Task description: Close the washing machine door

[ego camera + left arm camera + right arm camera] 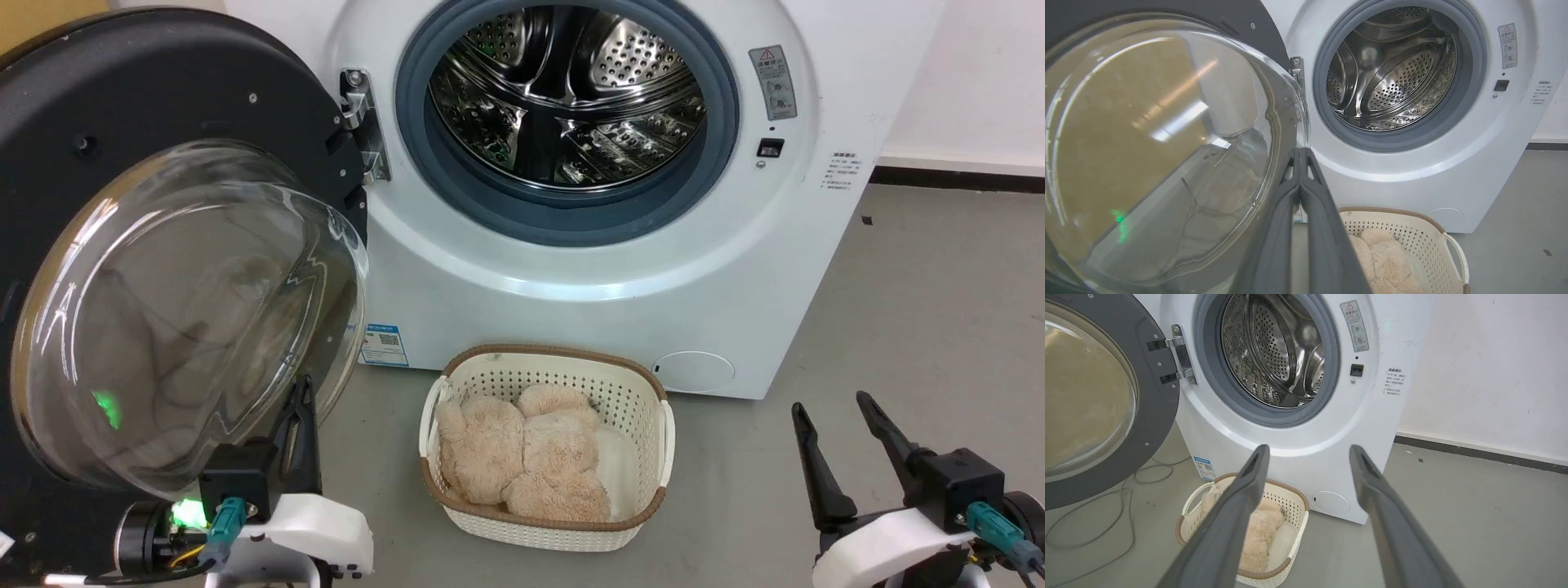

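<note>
Left of the washing machine [571,286], the washing machine door [180,269] stands swung wide open. It is a round glossy black ring around a bulging clear glass bowl that carries reflections and a green glint.

- Left gripper [304,385]: at the machine's lower left, its two long dark fingers pressed together with nothing between them. The tips lie close against the lower right rim of the glass bowl; contact cannot be confirmed.
- Hinge [363,122]: bright metal, bolted to the machine's front at the left edge of the porthole, carrying the door.
- Blue QR sticker [384,345]: small, flat, at the machine's lower left corner.
- Drum [563,90]: perforated polished steel with raised ribs, at the machine's centre, ringed by a smooth grey rubber gasket [718,147].
- Basket [645,392]: cream plastic, pierced walls, brown rim band. It sits on the grey floor [939,327] just in front of the machine and holds fluffy beige plush [522,457].
- Warning label [773,82]: grey, upright, on the machine's front right of the porthole.
- Right gripper [829,404]: in front of the machine and off its right corner, well apart from it, fingers spread in a V and holding nothing.
</note>
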`<state>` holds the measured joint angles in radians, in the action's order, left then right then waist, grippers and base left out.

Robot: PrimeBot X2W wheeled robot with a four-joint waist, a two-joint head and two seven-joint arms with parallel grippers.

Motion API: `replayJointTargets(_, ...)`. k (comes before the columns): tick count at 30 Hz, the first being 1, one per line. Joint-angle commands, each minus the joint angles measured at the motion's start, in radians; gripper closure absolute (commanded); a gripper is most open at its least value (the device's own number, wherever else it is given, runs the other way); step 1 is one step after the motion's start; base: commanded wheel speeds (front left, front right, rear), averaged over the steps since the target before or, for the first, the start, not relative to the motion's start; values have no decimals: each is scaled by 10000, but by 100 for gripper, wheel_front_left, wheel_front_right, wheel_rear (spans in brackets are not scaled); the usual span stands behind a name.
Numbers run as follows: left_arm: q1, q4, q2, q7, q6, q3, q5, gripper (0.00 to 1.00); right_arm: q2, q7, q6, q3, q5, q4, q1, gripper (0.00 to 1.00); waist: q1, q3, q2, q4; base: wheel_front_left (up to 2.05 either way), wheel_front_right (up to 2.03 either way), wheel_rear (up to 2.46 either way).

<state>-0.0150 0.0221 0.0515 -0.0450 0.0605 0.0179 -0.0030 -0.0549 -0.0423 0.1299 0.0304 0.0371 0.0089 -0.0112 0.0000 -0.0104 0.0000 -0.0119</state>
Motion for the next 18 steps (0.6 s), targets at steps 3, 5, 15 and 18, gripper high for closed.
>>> replayJointTargets(3,-189,220,57,-131,125,15,-44,100,10,-158,2,62,166,6,198,0,0,-23,0,-58,0,0,0)
replayJointTargets(5,-232,346,52,-173,146,-12,-124,100,11,-200,2,85,193,2,211,0,0,-33,0,-97,0,0,0)
replayJointTargets(15,-595,1117,137,-381,114,-305,-285,100,15,-408,2,194,326,19,266,0,0,-96,0,-373,0,0,0)
replayJointTargets(18,-786,1330,227,-444,19,-510,-385,100,16,-471,3,229,361,47,278,0,0,-116,0,-486,0,0,0)
